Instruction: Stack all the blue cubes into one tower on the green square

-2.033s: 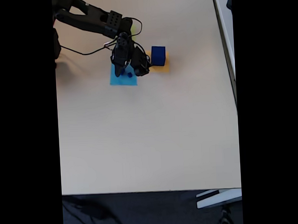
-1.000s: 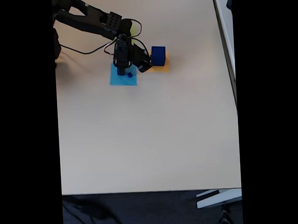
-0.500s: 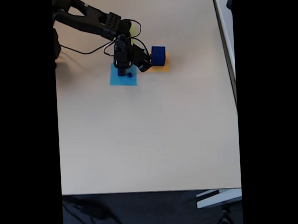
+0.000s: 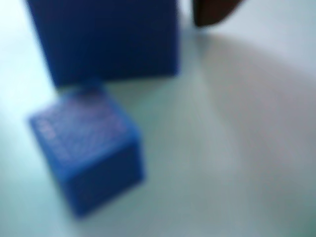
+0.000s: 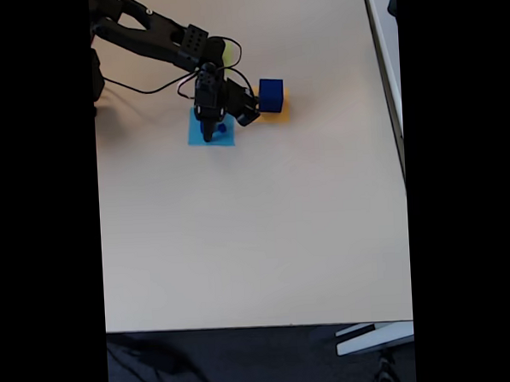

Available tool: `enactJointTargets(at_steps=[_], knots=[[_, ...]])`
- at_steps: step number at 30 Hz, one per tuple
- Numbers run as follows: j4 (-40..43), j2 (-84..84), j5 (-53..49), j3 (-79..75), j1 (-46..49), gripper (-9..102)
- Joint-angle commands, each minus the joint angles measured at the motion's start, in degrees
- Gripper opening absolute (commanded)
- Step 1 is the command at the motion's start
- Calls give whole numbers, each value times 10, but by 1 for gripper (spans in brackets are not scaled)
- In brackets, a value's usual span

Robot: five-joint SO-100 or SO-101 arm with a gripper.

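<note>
In the fixed view my gripper (image 5: 207,133) points down over a flat light-blue square (image 5: 196,138). A tiny blue cube (image 5: 222,128) lies on that square just right of the fingers. The largest blue cube (image 5: 271,94) stands on an orange-yellow square (image 5: 282,112) to the right. A sliver of the green square (image 5: 228,49) shows behind the arm. The blurred wrist view has a small blue cube (image 4: 86,148) at lower left and a bigger blue cube (image 4: 106,39) above it. One dark fingertip (image 4: 212,12) sits right of the bigger cube, a small gap apart. No tower stands.
The black arm (image 5: 148,34) and its cable reach in from the upper left corner. The beige table (image 5: 257,234) spreads wide in front of the squares. Its front edge (image 5: 262,325) drops off to dark floor.
The gripper has shifted slightly down the picture, toward the front of the light-blue square. The cubes have not moved.
</note>
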Motion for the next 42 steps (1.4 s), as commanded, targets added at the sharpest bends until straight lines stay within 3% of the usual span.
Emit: enactJointTargets(at_steps=[1,20,35,42], knots=[[-4,58,-7,-4,-6,40],[60,62,9,-148,-15,42],[-44,-10,12,-110,-25,39],[-47,-18,14,-98,-30,35]])
